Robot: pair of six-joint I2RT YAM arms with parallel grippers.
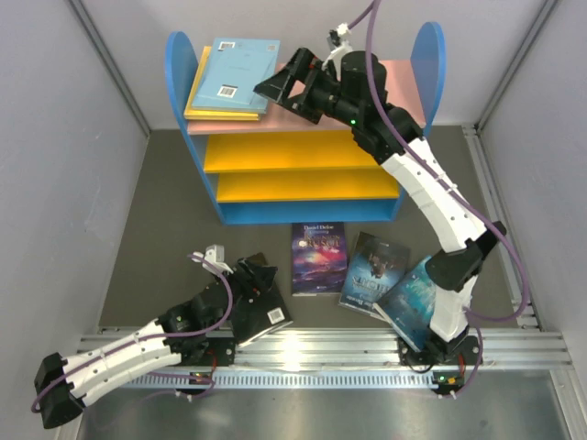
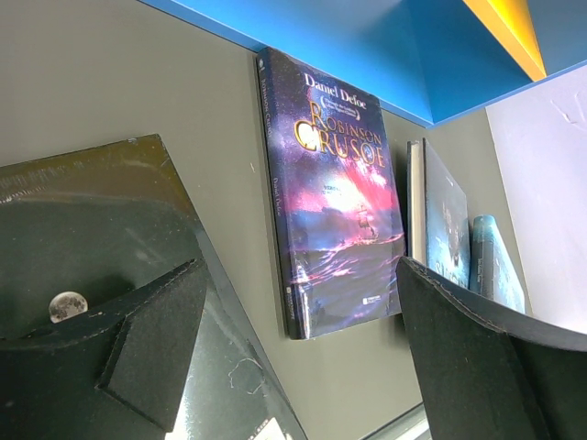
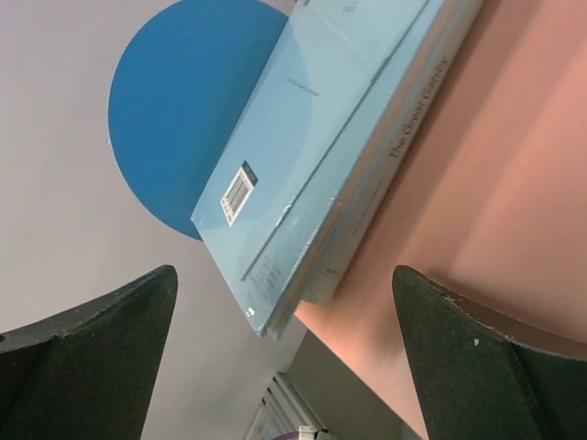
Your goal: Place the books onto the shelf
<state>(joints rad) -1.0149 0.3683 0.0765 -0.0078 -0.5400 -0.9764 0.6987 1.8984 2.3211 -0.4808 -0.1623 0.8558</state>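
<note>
The shelf [image 1: 303, 197] stands at the back. A light blue book [image 1: 237, 70] lies on a yellow book [image 1: 204, 103] at the left of its pink top board [image 1: 404, 87]. My right gripper [image 1: 275, 90] hovers open over that board, just right of the stack and holding nothing; the light blue book [image 3: 303, 137] lies within the pink board's front edge. My left gripper [image 1: 252, 280] is open low over a black book [image 1: 266, 312] on the table. One finger is above the black book's cover [image 2: 83, 211]. A purple-blue book [image 1: 317, 258], a dark teal book [image 1: 373, 269] and a teal book [image 1: 413, 295] lie flat.
Grey walls close in on both sides. An aluminium rail [image 1: 321, 348] runs along the near edge by the arm bases. The right arm stretches over the teal book. Two yellow lower boards [image 1: 293, 151] of the shelf hold nothing.
</note>
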